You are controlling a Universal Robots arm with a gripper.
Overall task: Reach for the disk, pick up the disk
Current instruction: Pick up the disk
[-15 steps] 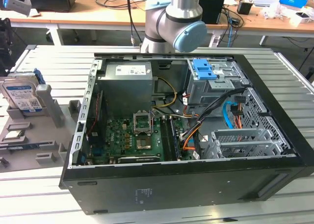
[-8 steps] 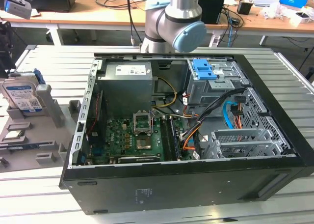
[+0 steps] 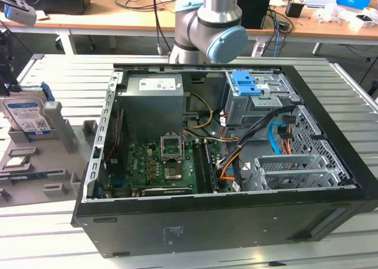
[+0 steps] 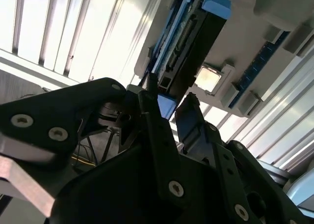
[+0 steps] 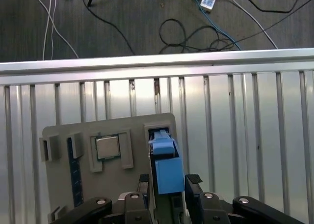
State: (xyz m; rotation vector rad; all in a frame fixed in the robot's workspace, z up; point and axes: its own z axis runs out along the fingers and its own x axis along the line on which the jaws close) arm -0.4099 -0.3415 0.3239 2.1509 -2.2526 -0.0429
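Slatted metal table [image 5: 245, 116], grey holder [image 5: 61, 131], disk [image 5: 168, 167] upright on end, long axis vertical, claw [image 5: 168, 180] wide astride it

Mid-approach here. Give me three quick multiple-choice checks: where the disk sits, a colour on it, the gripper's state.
1. Where is the disk? A) in the drive cage B) on edge in the grey tray C) flat on the motherboard
2. The rail along the disk's top edge is: A) red B) blue C) yellow
3. The gripper is: A) open, a finger each side of the disk B) shut on the chip C) open above the case
1 B: the exterior view shows it upright in the tray. 2 B: blue in the first wrist view. 3 A: both wrist views show fingers astride it, unclosed.
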